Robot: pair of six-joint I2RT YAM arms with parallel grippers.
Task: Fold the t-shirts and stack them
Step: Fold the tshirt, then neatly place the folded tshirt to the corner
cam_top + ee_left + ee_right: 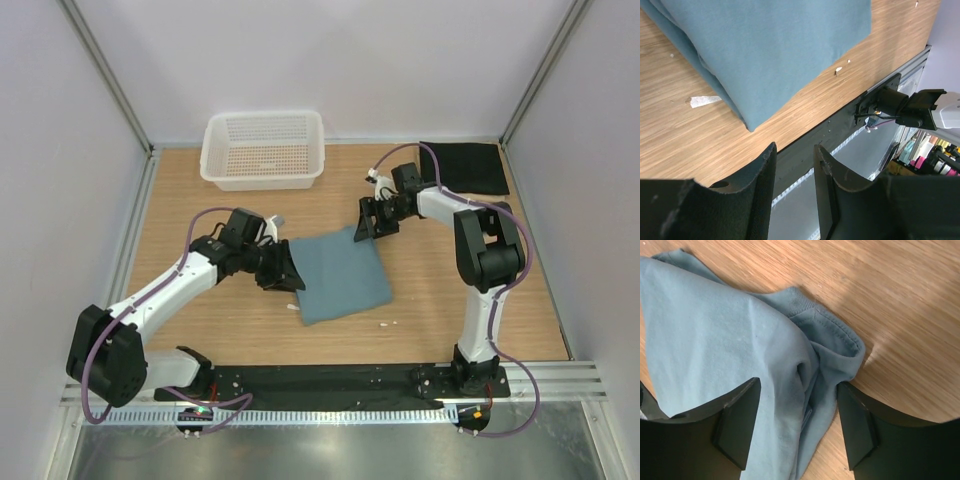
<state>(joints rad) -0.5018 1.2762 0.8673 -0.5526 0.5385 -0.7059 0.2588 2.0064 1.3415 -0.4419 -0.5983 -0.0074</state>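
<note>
The teal-blue t-shirt (338,272) lies folded into a rough square in the middle of the table. It also shows in the left wrist view (775,45) and in the right wrist view (725,340). The black t-shirt (463,166) lies folded flat at the far right corner. The cream-beige shirt is out of view. My left gripper (285,268) is open and empty at the teal shirt's left edge, its fingers (757,180) well above the cloth. My right gripper (364,220) is open, its jaws straddling the shirt's bunched far corner (840,347) without closing on it.
A white mesh basket (263,150) stands at the far left of the table. A small white scrap (704,101) lies beside the shirt's near left edge. Metal rails and a black base plate (330,382) run along the near edge.
</note>
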